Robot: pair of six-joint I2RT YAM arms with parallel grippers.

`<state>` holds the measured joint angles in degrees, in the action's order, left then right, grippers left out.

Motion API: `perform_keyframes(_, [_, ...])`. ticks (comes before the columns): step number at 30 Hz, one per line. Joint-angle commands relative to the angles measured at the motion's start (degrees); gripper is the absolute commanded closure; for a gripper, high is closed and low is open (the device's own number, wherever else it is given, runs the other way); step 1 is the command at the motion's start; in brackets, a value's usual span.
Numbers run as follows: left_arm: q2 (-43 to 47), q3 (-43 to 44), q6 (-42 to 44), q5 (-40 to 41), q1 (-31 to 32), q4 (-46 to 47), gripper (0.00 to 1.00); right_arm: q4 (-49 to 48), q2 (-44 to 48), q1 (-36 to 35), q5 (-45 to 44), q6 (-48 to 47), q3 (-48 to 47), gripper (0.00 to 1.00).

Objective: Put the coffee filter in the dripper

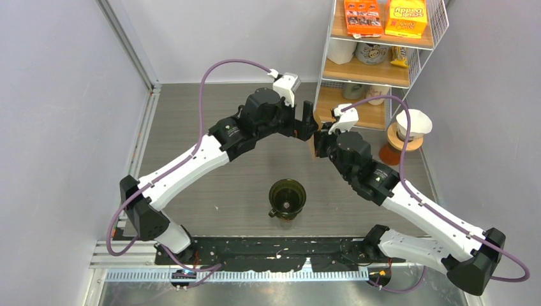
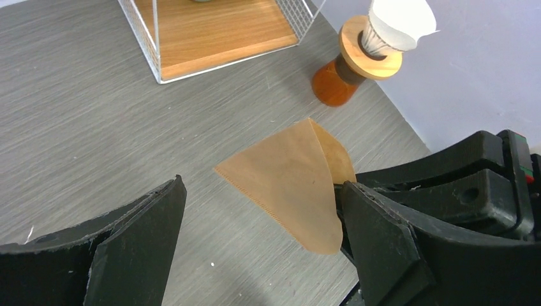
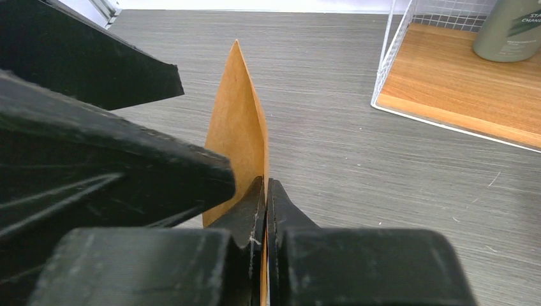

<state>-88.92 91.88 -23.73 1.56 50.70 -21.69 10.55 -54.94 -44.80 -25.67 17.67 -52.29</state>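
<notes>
The right tool (image 3: 265, 191) is gripping the brown coffee filter (image 3: 239, 121) by one edge, its jaws pressed together on the paper, and is holding it upright above the worktop (image 1: 210, 166). The left tool (image 2: 260, 194) is standing wide, its fingers (image 2: 137, 242) flanking the filter. One finger is sitting just beside the paper, though contact cannot be confirmed. The dark dripper (image 1: 286, 199) is resting on the worktop near the arm bases, well apart from the filter. A wire shelf (image 1: 376, 70) is standing at the far right corner.
</notes>
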Motion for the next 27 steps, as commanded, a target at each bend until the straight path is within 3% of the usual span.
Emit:
perform_keyframes(1, [-0.5, 2.4, -0.7, 7.4, 1.4, 1.4, 0.00, -3.5, -0.9, -1.0, -1.7, -0.1, -2.7, 0.95])
perform_keyframes(9, [-0.2, 2.2, 0.8, 14.4, 1.9, -1.4, 0.00, -2.5, -0.1, -1.3, -3.3, -0.1, -3.0, 0.95])
perform_keyframes(27, [-3.8, 5.4, 3.9, 11.5, 2.5, -4.9, 0.02, -3.3, 0.2, -1.4, -4.2, 0.8, -3.9, 0.95])
